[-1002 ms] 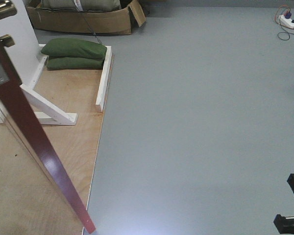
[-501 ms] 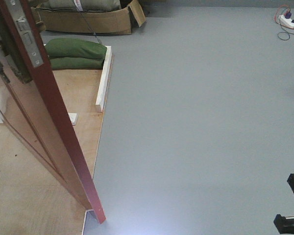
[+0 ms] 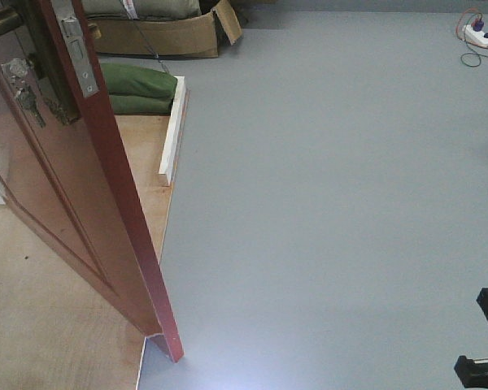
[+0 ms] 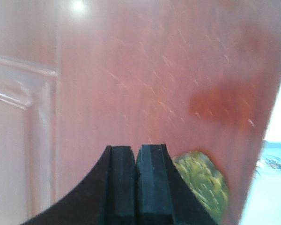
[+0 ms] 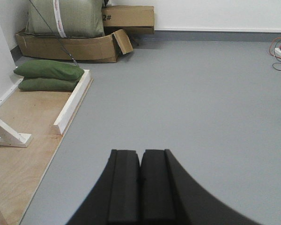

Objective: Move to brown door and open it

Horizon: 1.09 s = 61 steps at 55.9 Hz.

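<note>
The brown door (image 3: 73, 203) stands ajar at the left, its edge (image 3: 126, 195) turned toward me, with a steel lock plate (image 3: 77, 49), a brass handle (image 3: 0, 24) and hanging keys (image 3: 24, 93). In the left wrist view the door face (image 4: 154, 70) fills the frame. My left gripper (image 4: 136, 154) is shut and empty, close in front of the door face, beside a brass fitting (image 4: 201, 180). My right gripper (image 5: 141, 159) is shut and empty over the grey floor (image 5: 201, 108), apart from the door.
Green sandbags (image 3: 142, 85) lie behind the door by a white batten (image 3: 172, 130) at the edge of the plywood floor (image 3: 41, 325). A cardboard box (image 3: 171, 36) stands at the back. A power strip (image 3: 481, 34) lies at the far right. A black robot part (image 3: 481, 341) shows at the lower right.
The door has swung further, its bottom corner moving right. It now hides the white brace and part of the sandbags. Handle and keys have come into view.
</note>
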Tool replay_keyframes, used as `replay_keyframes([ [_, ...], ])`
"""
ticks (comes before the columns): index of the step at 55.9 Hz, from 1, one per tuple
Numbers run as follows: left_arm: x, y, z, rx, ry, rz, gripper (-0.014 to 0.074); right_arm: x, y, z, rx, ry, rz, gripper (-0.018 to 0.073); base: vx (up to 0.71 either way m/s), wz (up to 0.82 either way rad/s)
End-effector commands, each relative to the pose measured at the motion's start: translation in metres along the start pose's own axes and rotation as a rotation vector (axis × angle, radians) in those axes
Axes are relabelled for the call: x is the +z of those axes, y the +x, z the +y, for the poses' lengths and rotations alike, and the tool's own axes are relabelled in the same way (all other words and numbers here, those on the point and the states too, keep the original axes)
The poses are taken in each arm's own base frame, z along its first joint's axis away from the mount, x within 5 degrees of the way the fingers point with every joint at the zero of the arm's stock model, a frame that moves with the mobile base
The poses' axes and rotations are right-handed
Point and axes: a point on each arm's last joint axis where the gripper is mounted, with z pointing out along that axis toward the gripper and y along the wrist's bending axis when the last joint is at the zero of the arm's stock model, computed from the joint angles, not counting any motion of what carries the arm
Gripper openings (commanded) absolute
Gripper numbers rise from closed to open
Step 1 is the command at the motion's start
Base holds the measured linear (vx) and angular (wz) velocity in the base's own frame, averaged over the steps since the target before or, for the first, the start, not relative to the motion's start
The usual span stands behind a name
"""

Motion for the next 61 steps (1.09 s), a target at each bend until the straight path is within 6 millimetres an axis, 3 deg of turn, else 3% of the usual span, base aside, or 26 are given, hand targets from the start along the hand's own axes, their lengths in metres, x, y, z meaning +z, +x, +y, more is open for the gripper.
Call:
replay_keyframes([
  [1, -0.0047, -0.0151, -0.0035, -0.003, 0.004, -0.052, -0.0004, -0.0003, -0.0065, -0.0006, -0.011, 0.008, -0.083, 0.0000, 0.00, 0.00],
  [61, -0.0047, -0.0151, -0.0034, -0.003, 0.004, -0.052, -0.0004, -0.0002, -0.0061, -0.0006, -0.011, 0.007, -0.079, 0.0000, 0.00, 0.00],
])
